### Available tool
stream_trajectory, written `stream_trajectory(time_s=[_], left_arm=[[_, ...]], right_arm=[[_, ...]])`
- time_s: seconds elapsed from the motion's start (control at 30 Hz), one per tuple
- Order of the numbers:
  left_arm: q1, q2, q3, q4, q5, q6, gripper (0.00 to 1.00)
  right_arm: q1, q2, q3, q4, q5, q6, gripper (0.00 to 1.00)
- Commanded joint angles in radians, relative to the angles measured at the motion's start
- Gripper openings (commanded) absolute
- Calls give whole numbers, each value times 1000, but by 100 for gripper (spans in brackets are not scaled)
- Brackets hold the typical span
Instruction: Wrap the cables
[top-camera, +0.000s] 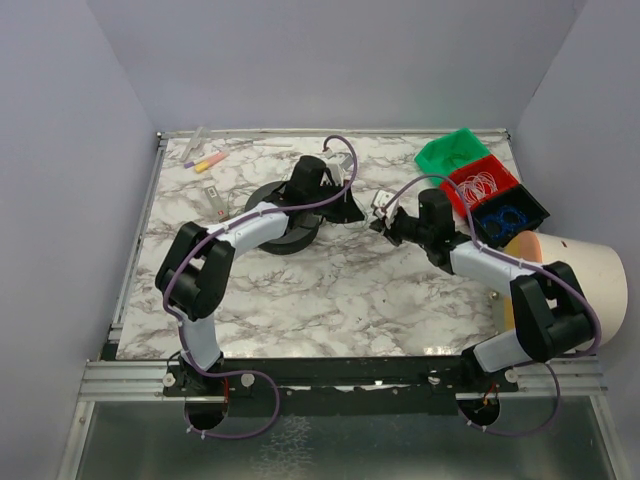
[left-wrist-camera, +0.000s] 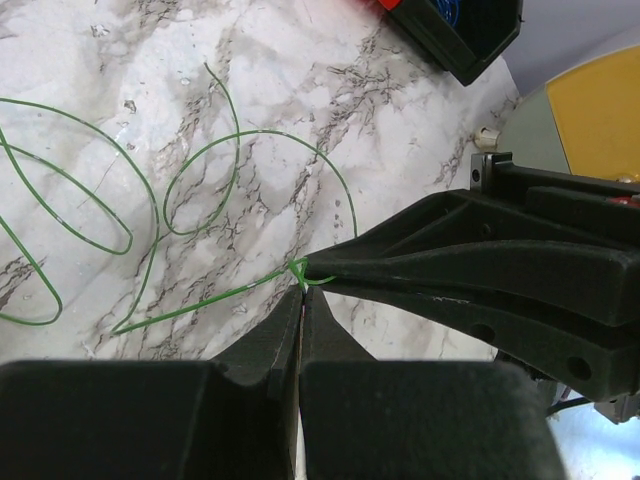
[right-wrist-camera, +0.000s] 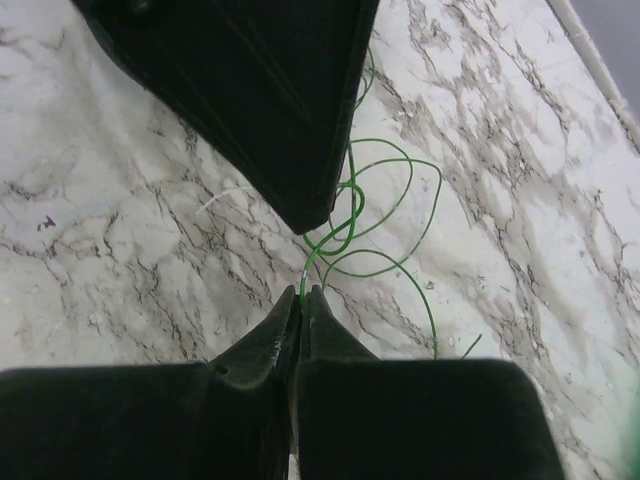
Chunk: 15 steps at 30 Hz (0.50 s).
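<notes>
A cable (left-wrist-camera: 180, 310), a hair-thin green wire, hangs in loose loops above the marble table (left-wrist-camera: 300, 100). In the left wrist view my left gripper (left-wrist-camera: 300, 287) is shut on it where the wire forms a small knot-like kink. My right gripper's black fingers (left-wrist-camera: 450, 270) reach in from the right and meet that same spot. In the right wrist view my right gripper (right-wrist-camera: 303, 292) is shut on the green cable (right-wrist-camera: 400, 265), whose loops curl away behind the left gripper's dark fingers (right-wrist-camera: 290, 130). From the top, the left gripper (top-camera: 356, 212) and right gripper (top-camera: 376, 224) meet tip to tip at mid-table.
A black round spool (top-camera: 285, 232) sits under the left forearm. Green (top-camera: 450, 150), red (top-camera: 480, 185) and blue-lined black (top-camera: 510, 215) bins stand at the back right, the red one holding whitish coils. A cream bucket (top-camera: 590, 285) lies at the right edge. Markers (top-camera: 205, 160) lie at the back left.
</notes>
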Motion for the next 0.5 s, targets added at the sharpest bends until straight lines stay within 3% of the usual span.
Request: stream_trajectory(time_s=[0.0,0.23,0.47], left_arm=[[-20,13,-14,4,7,20,0],[-42,28,-1,-2,18,28,0],[-51,31,18,-20,26,41,0]], right_arm=[[8,15,54,65,-11,170,0],[10,46,79,59,44,230,0],[13,49,110,-7,28,167,1]])
